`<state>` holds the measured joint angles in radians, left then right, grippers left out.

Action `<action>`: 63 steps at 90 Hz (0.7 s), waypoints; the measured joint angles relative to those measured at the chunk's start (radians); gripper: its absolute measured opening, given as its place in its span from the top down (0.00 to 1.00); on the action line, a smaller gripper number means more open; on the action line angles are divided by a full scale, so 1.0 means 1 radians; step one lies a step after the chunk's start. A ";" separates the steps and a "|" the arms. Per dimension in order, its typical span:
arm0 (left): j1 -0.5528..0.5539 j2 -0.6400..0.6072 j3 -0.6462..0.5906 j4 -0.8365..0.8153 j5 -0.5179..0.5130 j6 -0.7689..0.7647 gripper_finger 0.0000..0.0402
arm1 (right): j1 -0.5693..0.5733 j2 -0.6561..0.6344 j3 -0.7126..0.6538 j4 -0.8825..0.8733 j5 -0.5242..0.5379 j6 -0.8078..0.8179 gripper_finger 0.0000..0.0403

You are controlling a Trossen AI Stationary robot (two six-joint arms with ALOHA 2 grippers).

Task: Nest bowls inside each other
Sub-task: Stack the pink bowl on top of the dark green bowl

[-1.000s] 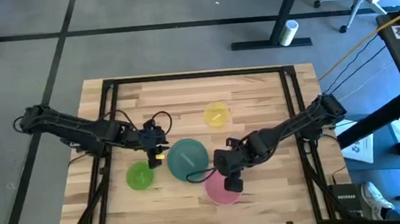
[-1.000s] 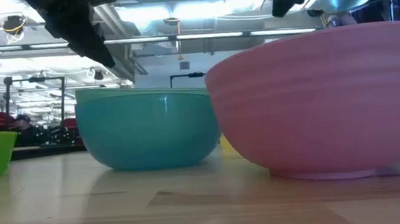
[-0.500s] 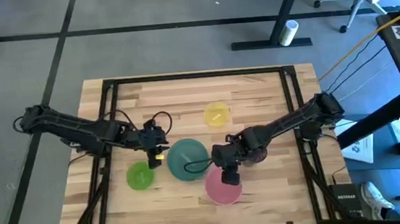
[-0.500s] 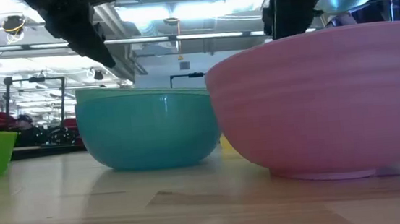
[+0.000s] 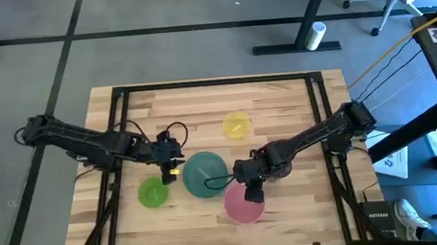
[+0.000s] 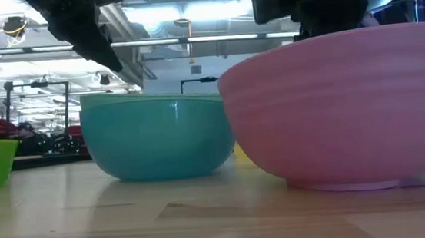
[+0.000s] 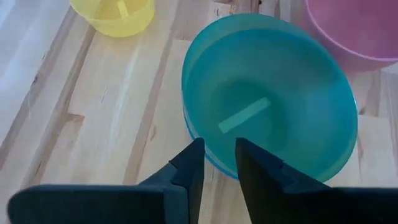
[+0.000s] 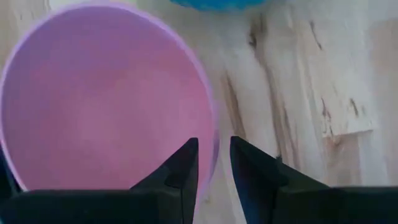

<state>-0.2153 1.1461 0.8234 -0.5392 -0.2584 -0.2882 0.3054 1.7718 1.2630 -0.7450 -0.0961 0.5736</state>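
The pink bowl (image 5: pixel 244 205) stands on its base near the table's front, and the teal-green bowl (image 5: pixel 205 174) stands just left of it. A yellow bowl (image 5: pixel 236 125) sits farther back and a lime-green bowl (image 5: pixel 153 193) at the left. My right gripper (image 8: pixel 214 155) is open, low over the pink bowl's far rim, with one finger on each side of it. My left gripper (image 7: pixel 219 155) hovers above the teal-green bowl's left rim (image 7: pixel 189 127), its fingers a narrow gap apart and holding nothing. My right gripper comes from above, pointing down, at the pink bowl's far rim (image 8: pixel 213 127). One finger (image 8: pixel 180 165) is inside the bowl and the other (image 8: pixel 249 165) outside over the wood. Whether either finger touches the rim I cannot tell. The bowl rests on the table.
A dark blue rim (image 6: pixel 419 7) shows behind the pink bowl in the low view. A black frame (image 5: pixel 199 83) runs round the wooden table. Bare wood lies at the far left and far right of the table.
My right gripper has come down onto the pink bowl's rim and shifted a little toward the table's far edge. The bowls have stayed where they were.
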 joint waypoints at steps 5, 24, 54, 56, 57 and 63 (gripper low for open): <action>0.000 0.000 0.000 0.000 0.000 0.000 0.82 | 0.000 0.000 -0.010 0.013 -0.002 0.004 0.81; 0.000 0.000 0.000 0.000 0.000 0.000 0.82 | 0.000 0.000 -0.041 0.056 -0.012 0.023 0.81; 0.000 0.000 0.000 -0.021 0.000 0.000 0.82 | 0.002 0.000 -0.056 0.100 -0.002 0.050 0.86; 0.000 0.000 0.000 -0.026 0.000 0.000 0.82 | 0.002 0.000 -0.056 0.099 -0.002 0.050 0.88; 0.000 0.000 0.000 -0.030 0.000 0.000 0.82 | 0.002 0.000 -0.056 0.099 -0.002 0.050 0.90; 0.000 0.000 0.000 -0.046 0.000 -0.002 0.82 | 0.002 0.000 -0.056 0.099 -0.003 0.046 0.97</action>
<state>-0.2153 1.1461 0.8234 -0.5849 -0.2584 -0.2903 0.3073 1.7718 1.2072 -0.6458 -0.0986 0.6200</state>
